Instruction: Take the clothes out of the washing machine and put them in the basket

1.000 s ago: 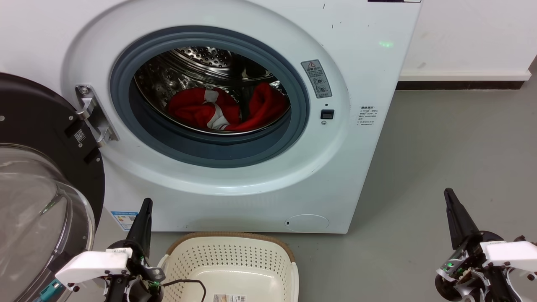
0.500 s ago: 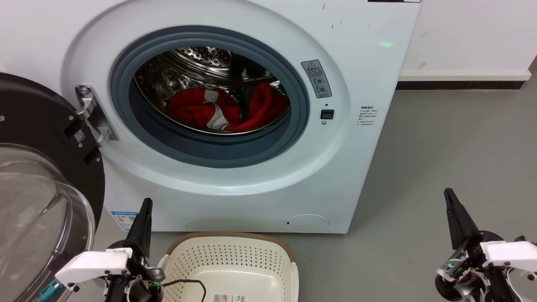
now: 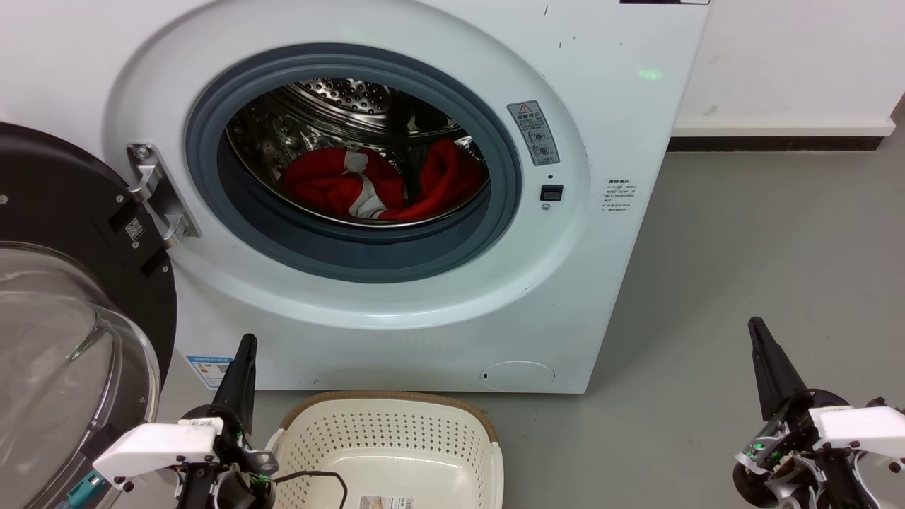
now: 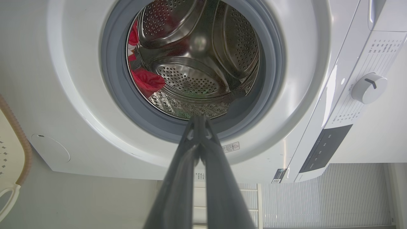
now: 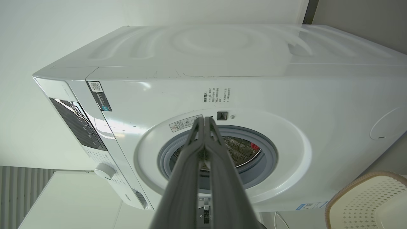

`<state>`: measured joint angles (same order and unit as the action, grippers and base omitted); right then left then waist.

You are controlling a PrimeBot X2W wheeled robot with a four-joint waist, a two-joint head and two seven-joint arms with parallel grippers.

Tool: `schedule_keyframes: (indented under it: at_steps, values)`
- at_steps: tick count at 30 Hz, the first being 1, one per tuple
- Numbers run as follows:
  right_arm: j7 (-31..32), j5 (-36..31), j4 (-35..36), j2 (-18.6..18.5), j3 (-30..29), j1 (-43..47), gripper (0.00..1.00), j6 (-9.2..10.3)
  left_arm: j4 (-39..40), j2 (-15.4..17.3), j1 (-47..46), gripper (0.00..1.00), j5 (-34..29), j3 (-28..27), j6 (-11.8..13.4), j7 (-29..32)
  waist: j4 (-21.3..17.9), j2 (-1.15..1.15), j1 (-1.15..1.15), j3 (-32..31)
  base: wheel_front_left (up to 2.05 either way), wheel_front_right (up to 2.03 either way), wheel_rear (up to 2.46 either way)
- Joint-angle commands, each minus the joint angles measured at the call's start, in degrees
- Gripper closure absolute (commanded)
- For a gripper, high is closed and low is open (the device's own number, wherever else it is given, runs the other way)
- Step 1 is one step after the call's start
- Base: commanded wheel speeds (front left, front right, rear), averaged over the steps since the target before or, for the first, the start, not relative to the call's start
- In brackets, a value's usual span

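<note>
The left pincer (image 3: 247, 344) and the right pincer (image 3: 756, 326) each have two long, dark grey fingers (image 4: 176, 181) that taper to a narrow tip, with small triangular openings near the tip. Behind each sits a blocky white housing (image 3: 157, 447) dotted with dark screws, above black and silver mechanism. A thin black cable (image 3: 322, 476) loops from the left wrist, a teal connector (image 3: 83, 489) sits below it, and a small green light (image 3: 758, 447) glows on the right wrist.
</note>
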<state>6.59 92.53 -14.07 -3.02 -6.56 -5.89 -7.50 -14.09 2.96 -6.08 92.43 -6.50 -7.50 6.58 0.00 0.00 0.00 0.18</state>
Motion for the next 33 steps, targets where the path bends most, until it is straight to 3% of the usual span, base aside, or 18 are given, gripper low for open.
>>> schedule_keyframes:
  at_steps: [1,2,3,13,33]
  values:
    - [0.0,-0.3,-0.1,0.2,0.0,-0.7,1.0,0.02,0.0,-0.2,-0.3,1.0,-0.1,-0.1,-0.2,0.1,0.0,0.0,0.0,0.0,0.0,0.0,0.0]
    - [0.0,-0.3,-0.1,0.2,0.0,-0.7,1.0,0.02,0.0,-0.2,-0.3,1.0,-0.1,-0.1,-0.2,0.1,0.0,0.0,0.0,0.0,0.0,0.0,0.0]
    - [0.0,0.0,0.0,0.0,0.0,0.0,0.0,0.0,0.0,0.0,0.0,0.0,0.0,0.0,0.0,0.0,0.0,0.0,0.0,0.0,0.0,0.0,0.0]
    - [-1.8,-1.8,-0.8,0.0,-0.1,1.8,0.0,0.0,0.0,-0.1,1.6,0.0,-1.8,0.3,0.0,-1.8,0.0,0.0,0.0,0.0,0.0,0.0,0.0]
    - [-7.0,-29.4,6.6,0.1,0.5,4.4,0.0,0.0,6.7,-0.1,3.0,0.0,-24.6,3.4,5.2,-7.0,-0.2,0.0,0.0,0.2,0.0,0.0,0.0]
